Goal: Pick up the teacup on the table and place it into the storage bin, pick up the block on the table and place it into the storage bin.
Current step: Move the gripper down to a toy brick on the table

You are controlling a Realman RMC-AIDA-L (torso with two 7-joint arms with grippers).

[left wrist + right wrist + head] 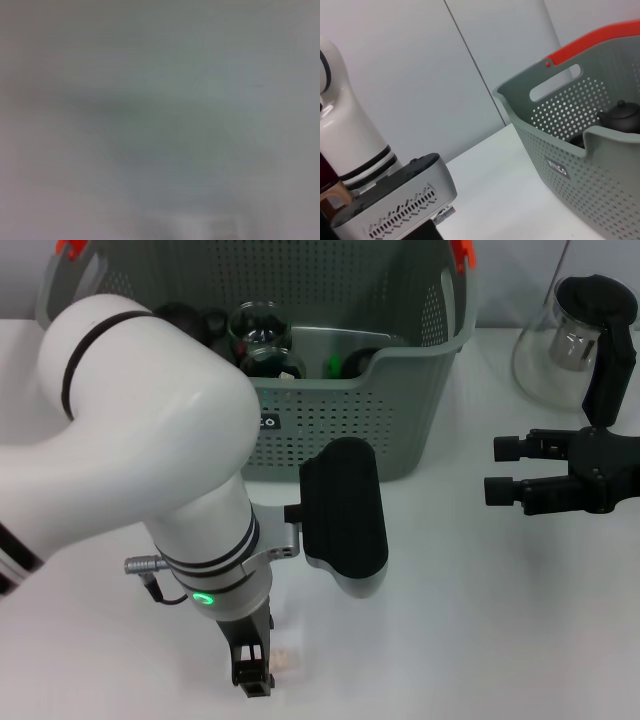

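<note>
A small pale block [286, 658] lies on the white table near its front edge. My left gripper [252, 676] reaches straight down beside it, touching or nearly touching its left side. The storage bin [400, 415], grey-green and perforated with orange clips, stands at the back centre and also fills the right side of the right wrist view [580, 160]. Inside it rests a clear glass teacup [258, 328] among dark items. My right gripper [500, 470] hovers open over the table to the right of the bin, holding nothing.
A glass pitcher [572, 345] with a black lid stands at the back right, behind my right arm. A black teapot [620, 116] sits inside the bin. My left arm's bulky wrist housing [345, 520] hangs just in front of the bin.
</note>
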